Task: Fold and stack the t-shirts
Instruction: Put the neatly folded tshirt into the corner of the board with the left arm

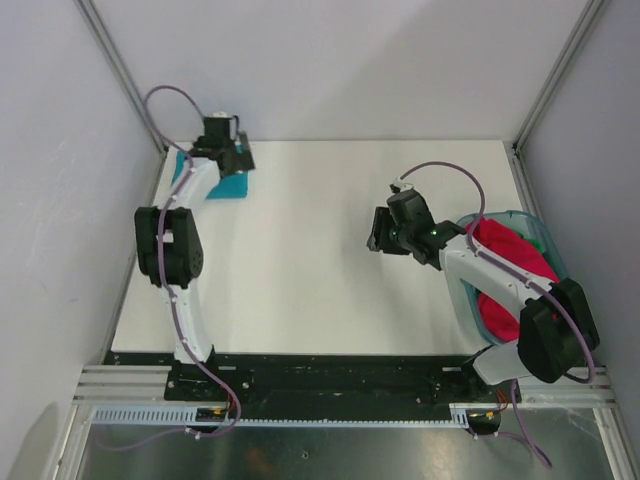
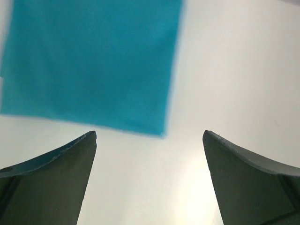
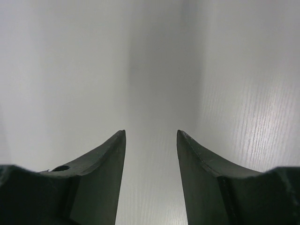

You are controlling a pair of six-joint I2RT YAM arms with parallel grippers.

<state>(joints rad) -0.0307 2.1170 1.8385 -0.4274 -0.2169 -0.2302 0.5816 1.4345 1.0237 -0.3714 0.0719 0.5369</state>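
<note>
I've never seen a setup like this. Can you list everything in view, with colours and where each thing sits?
Folded teal-blue cloth t-shirt: one, teal-blue, far left corner of the table.
Magenta-red cloth t-shirt: one, magenta-red, bunched in the basket.
Green cloth: one bit, green, in the basket's far side.
Translucent teal plastic basket: one, teal, right table edge.
Flat white table: one, white.
Left gripper: one, black, open, near the teal-blue t-shirt.
Right gripper: one, black, open, over bare table.

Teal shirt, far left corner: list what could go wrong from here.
1. The open left gripper hangs right by the teal shirt; pulling away could snag its fold.
2. The red shirt lies bunched in the basket beneath the right arm; reaching in might catch the rim.
</note>
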